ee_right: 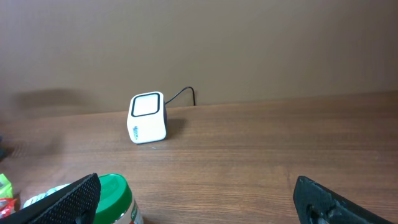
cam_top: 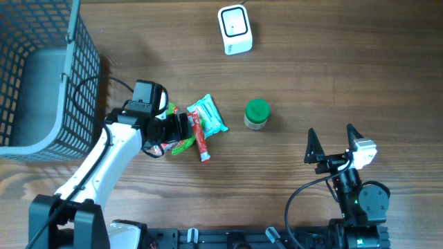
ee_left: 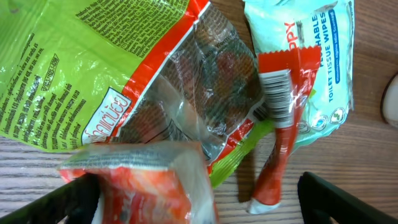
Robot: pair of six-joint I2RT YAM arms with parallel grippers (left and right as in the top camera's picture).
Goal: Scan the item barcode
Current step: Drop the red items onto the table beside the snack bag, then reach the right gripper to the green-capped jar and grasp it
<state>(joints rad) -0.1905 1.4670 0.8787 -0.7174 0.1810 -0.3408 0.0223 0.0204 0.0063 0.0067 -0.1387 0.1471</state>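
**Table** [cam_top: 360, 62]: brown wood grain, seen from overhead.

**Scanner** [cam_top: 234, 29]: small white box with a dark-edged window, top centre of the overhead view. It stands alone, well apart from the goods. In the right wrist view [ee_right: 148, 118] it sits left of centre with a dark cable behind it.

**Basket** [cam_top: 83, 69]: blue-grey wire mesh, upper left of the overhead view.

**Jar** [cam_top: 257, 114]: green lid, centre of the overhead view, just right of the goods pile and not touching it.

**Wipes** [cam_top: 208, 114]: pale teal pack, at the right edge of the pile.

**Sachet** [ee_left: 280, 124]: thin red stick with a white barcode panel facing up. It lies partly over the lower left corner of the wipes [ee_left: 317, 68].

**Bag** [ee_left: 124, 74]: green and clear plastic with a red border, filling the upper left of the left wrist view. It is crumpled and lies flat.

**Packet** [ee_left: 155, 183]: orange-red and white, blurred, at the bottom of the left wrist view. It lies over the bag's lower edge.

**Left gripper** [cam_top: 185, 128]: over the pile, jaws spread wide. Its fingers [ee_left: 59, 202] show at the two bottom corners of the wrist view. The packet lies between them, nearer the left-hand one; contact cannot be told.

**Right gripper** [cam_top: 331, 133]: lower right of the overhead view, jaws apart, nothing between them.
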